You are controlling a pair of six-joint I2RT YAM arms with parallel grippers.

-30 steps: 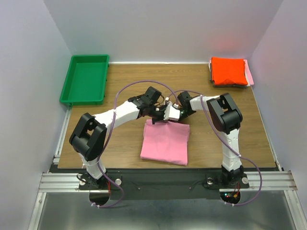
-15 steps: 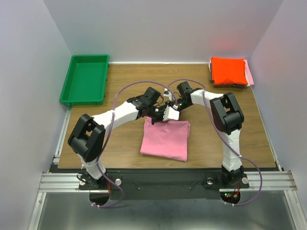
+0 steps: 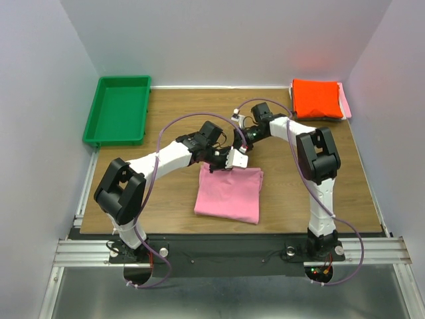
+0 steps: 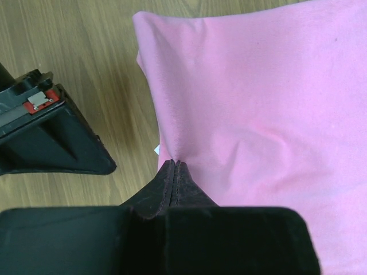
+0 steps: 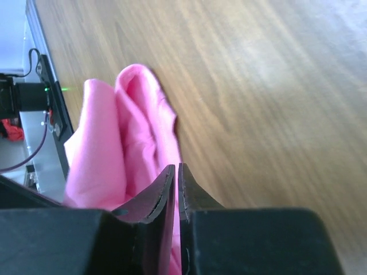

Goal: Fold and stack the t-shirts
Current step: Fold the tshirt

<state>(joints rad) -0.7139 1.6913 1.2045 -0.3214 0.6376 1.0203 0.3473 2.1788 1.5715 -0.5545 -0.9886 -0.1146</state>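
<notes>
A folded bubblegum pink t-shirt [image 3: 229, 194] lies on the wooden table near its front middle. My left gripper [image 3: 224, 161] sits at the shirt's far edge, shut, and pinches a small pleat of the pink fabric [image 4: 258, 103] at its tips [image 4: 174, 163]. My right gripper [image 3: 240, 143] hovers just beyond that edge, off the shirt. Its jaws stand almost together with only a hairline slit and nothing between them [image 5: 176, 167]. The bunched pink shirt [image 5: 132, 132] shows behind its fingers. An orange-red t-shirt [image 3: 317, 98] tops a folded stack at the back right.
A paler pink layer [image 3: 345, 101] and a dark one peek out beneath the orange-red shirt. A green plastic tray [image 3: 99, 113] stands at the back left corner. The right gripper's black body [image 4: 46, 137] shows close beside the left fingers. White walls enclose the table.
My right gripper has drawn back from the shirt's far edge toward the back of the table, and its jaws have come nearly together. The left gripper has stayed in place, and the pink shirt has slid slightly toward the back.
</notes>
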